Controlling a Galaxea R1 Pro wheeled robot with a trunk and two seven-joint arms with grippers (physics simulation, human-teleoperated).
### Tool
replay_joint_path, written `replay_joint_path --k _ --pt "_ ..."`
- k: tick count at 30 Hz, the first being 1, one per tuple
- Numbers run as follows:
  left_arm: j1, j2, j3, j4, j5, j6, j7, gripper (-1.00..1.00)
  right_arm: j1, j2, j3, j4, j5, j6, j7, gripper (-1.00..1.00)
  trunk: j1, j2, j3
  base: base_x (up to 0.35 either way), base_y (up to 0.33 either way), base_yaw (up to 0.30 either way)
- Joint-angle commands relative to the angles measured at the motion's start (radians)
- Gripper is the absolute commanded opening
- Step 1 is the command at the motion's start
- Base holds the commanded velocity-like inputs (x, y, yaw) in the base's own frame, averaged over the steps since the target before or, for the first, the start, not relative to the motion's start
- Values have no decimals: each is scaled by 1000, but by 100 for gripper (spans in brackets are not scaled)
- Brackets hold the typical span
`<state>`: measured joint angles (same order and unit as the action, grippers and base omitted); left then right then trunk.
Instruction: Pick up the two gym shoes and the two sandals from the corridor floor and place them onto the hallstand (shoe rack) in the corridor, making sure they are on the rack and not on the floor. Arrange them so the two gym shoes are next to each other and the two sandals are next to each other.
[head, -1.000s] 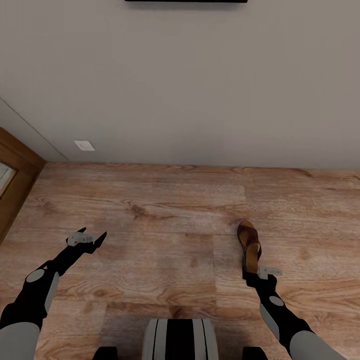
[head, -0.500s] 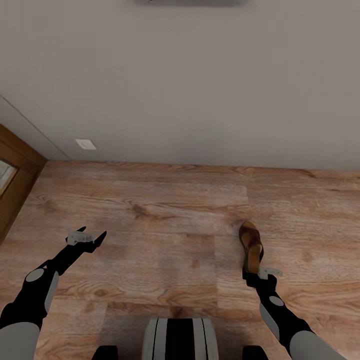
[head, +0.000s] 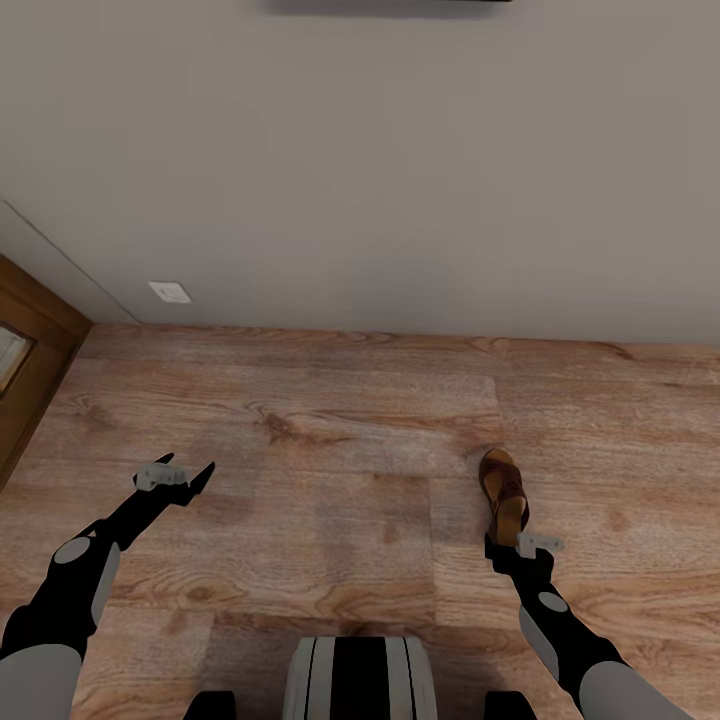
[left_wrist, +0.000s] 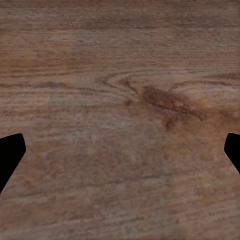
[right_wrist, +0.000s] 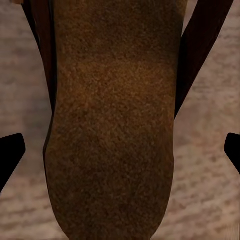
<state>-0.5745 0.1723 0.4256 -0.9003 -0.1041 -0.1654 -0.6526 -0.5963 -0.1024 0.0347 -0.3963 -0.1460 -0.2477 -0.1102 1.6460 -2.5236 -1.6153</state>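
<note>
Right gripper (head: 512, 545) looks open around one sandal's (head: 503, 492) heel; left gripper (head: 178, 476) has jaws spread, nothing between them, over floor (head: 330, 440).

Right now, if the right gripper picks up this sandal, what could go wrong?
1. The right gripper would hold the sandal only at its heel end, so it may tilt or slip and land on the floor.
2. The wall is close ahead; the sandal's far end could hit it in a turn.

Sandals: 1 (head: 503, 494), brown, on the corridor floor (head: 300, 430). Robot hands: 2, left hand (head: 177, 476), right hand (head: 521, 545). Wall outlets: 1 (head: 169, 291).
</note>
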Motion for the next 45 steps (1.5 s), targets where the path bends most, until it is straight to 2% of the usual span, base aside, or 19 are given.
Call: replay_joint_path --k 1,12,16,38,39,45 --pt "-1 -1 4 0 -10 -6 -4 100 0 0 4 1 -9 -4 -2 100 0 0 0 28 0 0" --pt "-1 3 4 -2 -9 -6 -5 100 0 0 4 1 -9 -4 -2 100 0 0 0 6 0 0" --pt "-1 5 5 -2 -9 -6 -5 100 0 0 4 1 -9 -4 -2 100 2 -1 -16 0 0 0" --pt "-1 7 5 -2 -9 -6 -4 100 0 0 4 -1 -9 -5 -3 100 2 -1 -19 0 0 0" --pt "-1 8 5 -2 -9 -6 -4 100 0 0 4 0 -9 -5 -3 -100 2 -1 -19 0 0 0" --pt "-1 9 6 -2 -9 -5 -4 100 0 -2 4 1 -9 -5 -2 -100 2 -1 -19 0 0 0"
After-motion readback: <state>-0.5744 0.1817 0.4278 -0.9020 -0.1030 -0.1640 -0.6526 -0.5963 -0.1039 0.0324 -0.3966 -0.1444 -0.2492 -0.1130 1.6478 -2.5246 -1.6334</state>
